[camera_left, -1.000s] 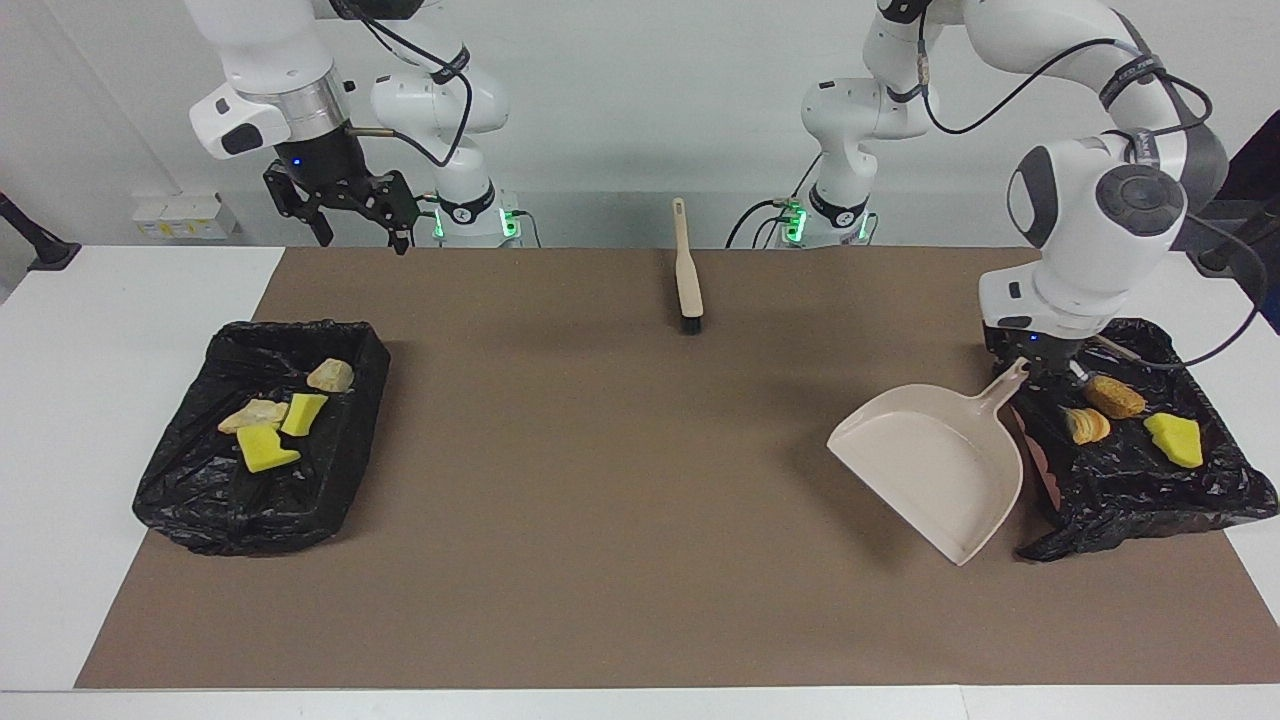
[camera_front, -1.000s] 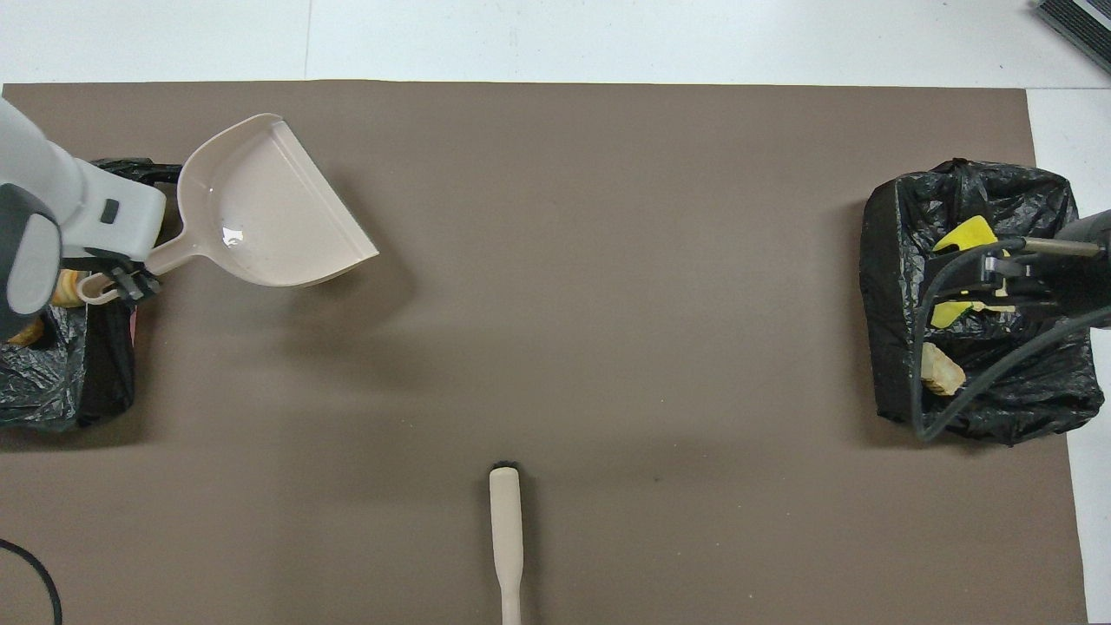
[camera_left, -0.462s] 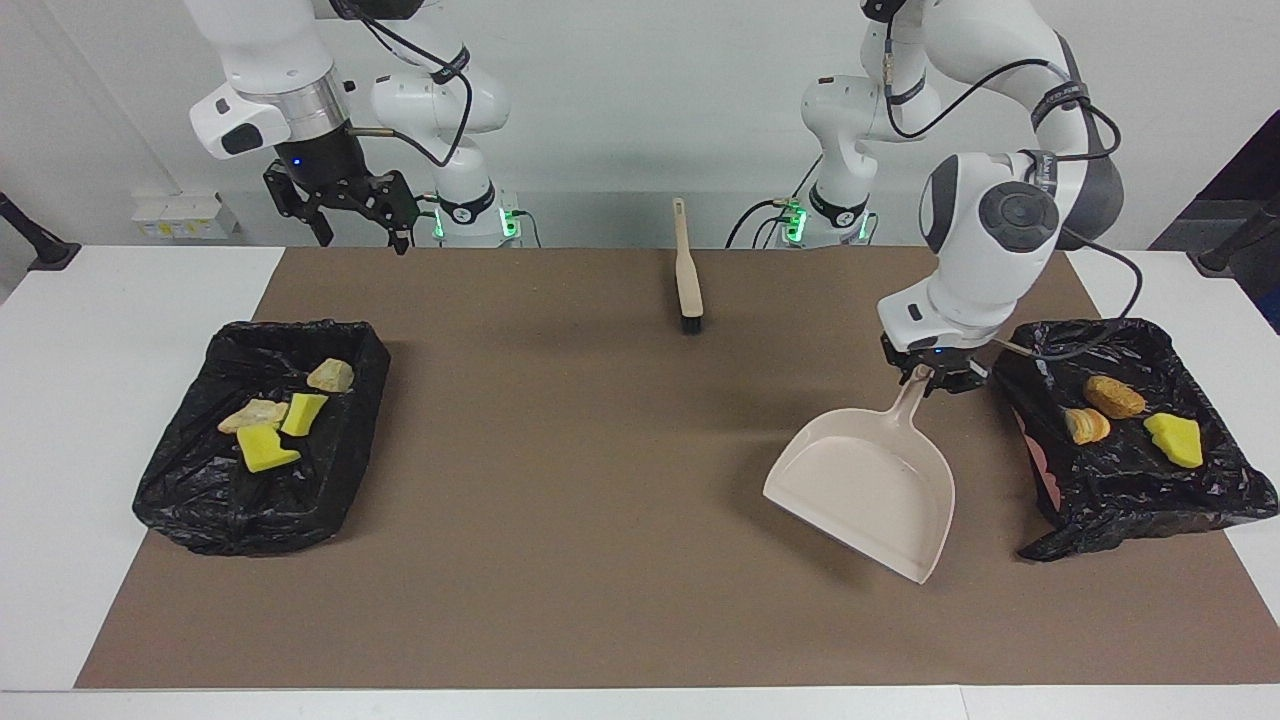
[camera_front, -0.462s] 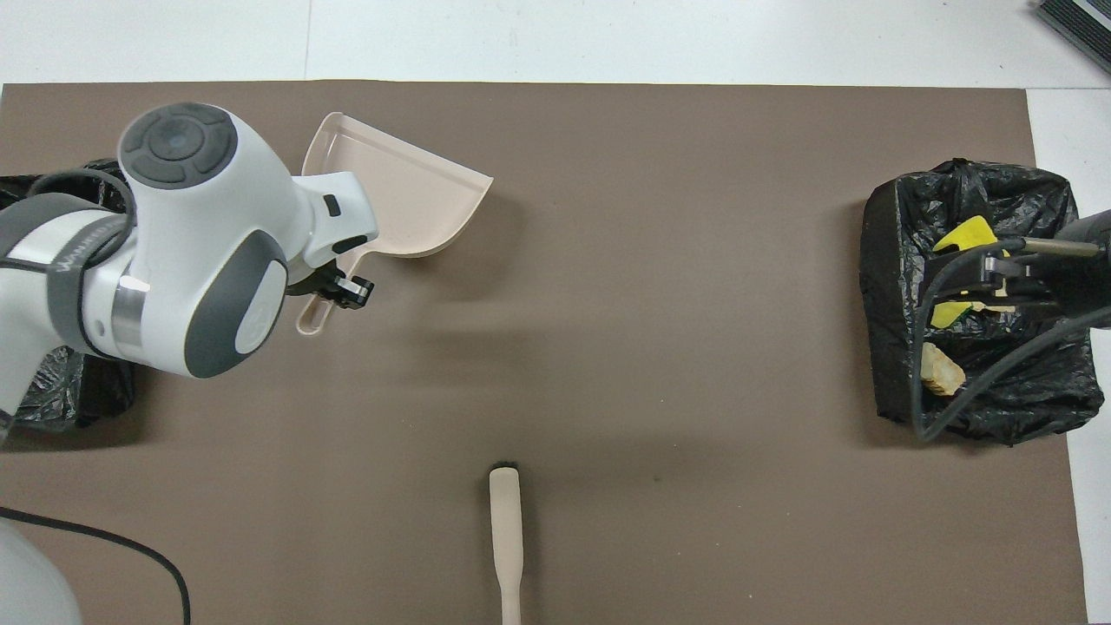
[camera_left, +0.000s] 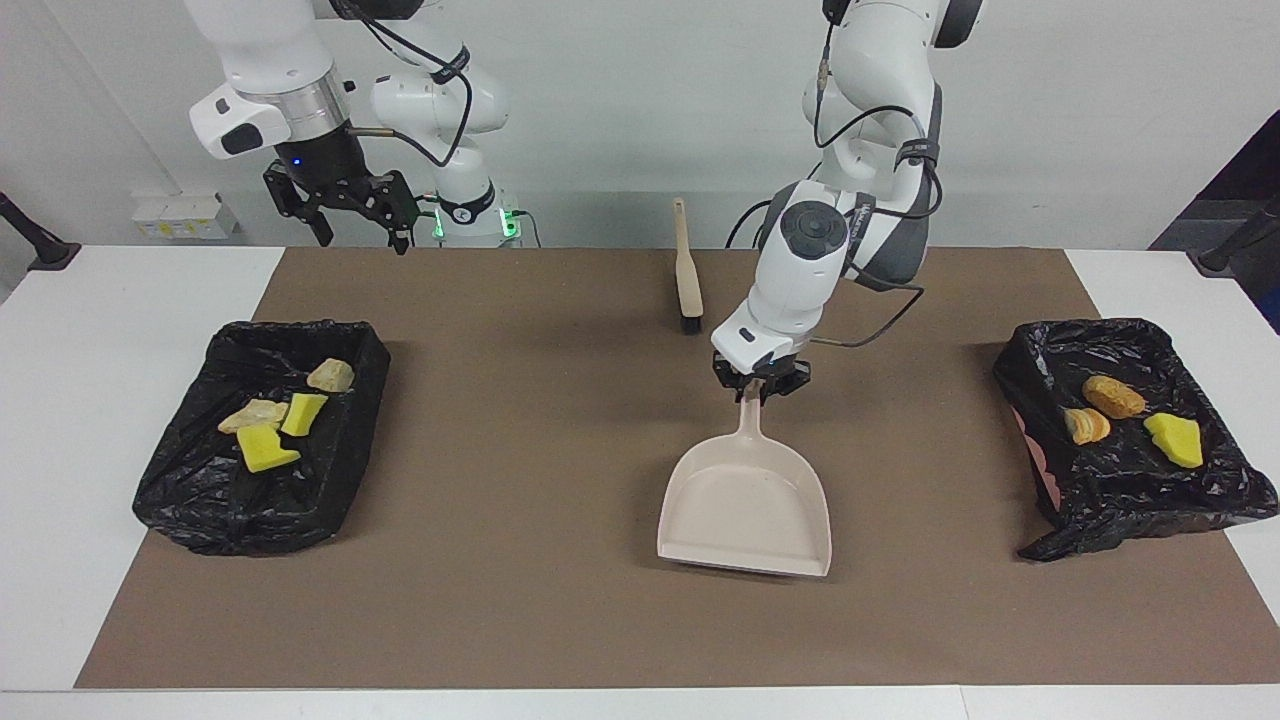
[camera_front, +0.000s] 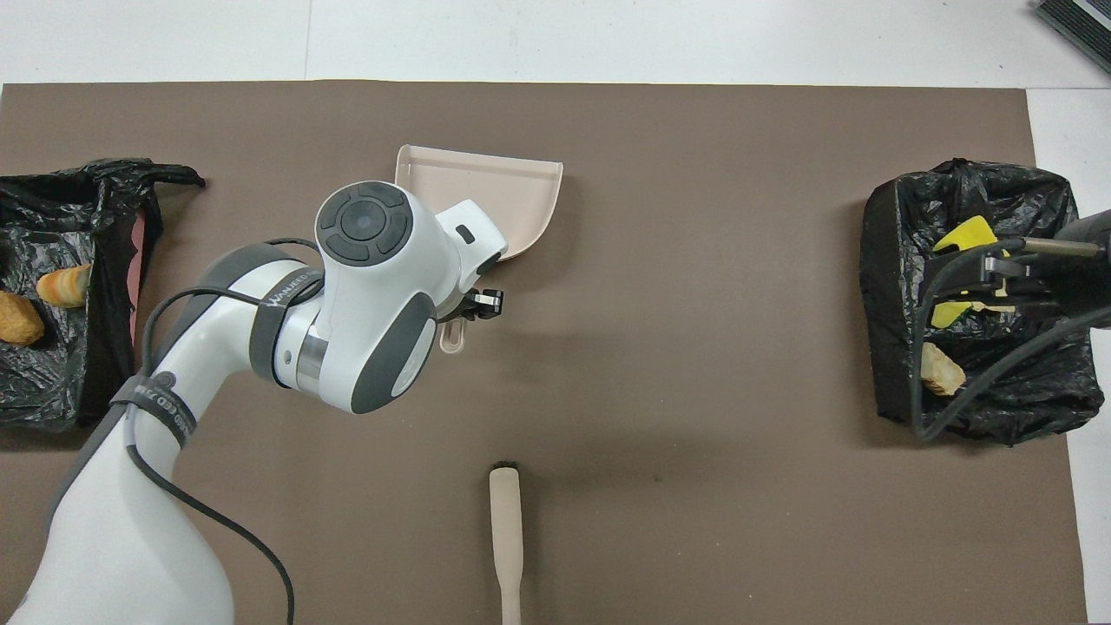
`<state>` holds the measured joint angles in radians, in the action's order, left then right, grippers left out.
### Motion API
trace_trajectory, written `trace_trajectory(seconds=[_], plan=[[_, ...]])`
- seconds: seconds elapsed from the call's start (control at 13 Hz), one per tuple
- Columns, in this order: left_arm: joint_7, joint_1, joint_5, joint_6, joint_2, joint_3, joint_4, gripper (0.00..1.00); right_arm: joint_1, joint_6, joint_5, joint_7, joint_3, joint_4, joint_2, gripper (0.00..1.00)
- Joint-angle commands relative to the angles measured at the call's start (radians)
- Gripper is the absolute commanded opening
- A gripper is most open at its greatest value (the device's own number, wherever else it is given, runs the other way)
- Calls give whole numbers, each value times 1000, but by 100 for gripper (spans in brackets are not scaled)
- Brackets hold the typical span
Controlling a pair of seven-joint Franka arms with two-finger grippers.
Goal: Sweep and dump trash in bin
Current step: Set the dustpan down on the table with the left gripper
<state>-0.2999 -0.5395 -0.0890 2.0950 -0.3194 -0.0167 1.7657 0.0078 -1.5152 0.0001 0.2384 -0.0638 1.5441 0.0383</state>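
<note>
Bin point(camera_left: 190, 490) w/ black bag liner sits toward the right arm's end of the mat point(camera_left: 560, 620); four scraps inside: two yellow sponge chunks point(camera_left: 265, 450) and two tan bread lumps point(camera_left: 330, 375). Right gripper point(camera_left: 355, 235) hangs up in the air over the mat edge by its own base, fingers spread, holding nothing; that arm waits. Brush point(camera_left: 686, 270) lies flat mid-table, nearer the robots than the dustpan point(camera_left: 745, 505), bristles pointing away from them. Left gripper point(camera_left: 762, 388) is pinching the dustpan's handle tip (pan looks empty, open edge facing away from the robots), over mid-mat. Second bin point(camera_left: 1200, 510), toward the left arm's end, holds three scraps: two orange-brown lumps point(camera_left: 1113, 397) and one yellow chunk point(camera_left: 1175, 440).
</note>
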Motion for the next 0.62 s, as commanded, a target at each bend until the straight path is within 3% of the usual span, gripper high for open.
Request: trace_trajectory(seconds=[0.0, 0.31, 0.38, 0.46, 0.54], plan=[[-21, -37, -31, 51, 37, -22, 86, 0, -12, -2, 14, -17, -5, 7, 6, 100], [-25, -54, -32, 126, 33, -22, 158, 0, -12, -2, 14, -17, -4, 8, 6, 100], [-28, -53, -32, 122, 31, -22, 156, 10, -14, -2, 14, -17, -2, 8, 6, 100], [-22, -40, -32, 108, 31, -22, 146, 69, -12, -2, 14, -17, -2, 8, 6, 100], [-31, -40, -34, 103, 37, -23, 146, 100, -12, -2, 14, -17, -2, 8, 6, 100]])
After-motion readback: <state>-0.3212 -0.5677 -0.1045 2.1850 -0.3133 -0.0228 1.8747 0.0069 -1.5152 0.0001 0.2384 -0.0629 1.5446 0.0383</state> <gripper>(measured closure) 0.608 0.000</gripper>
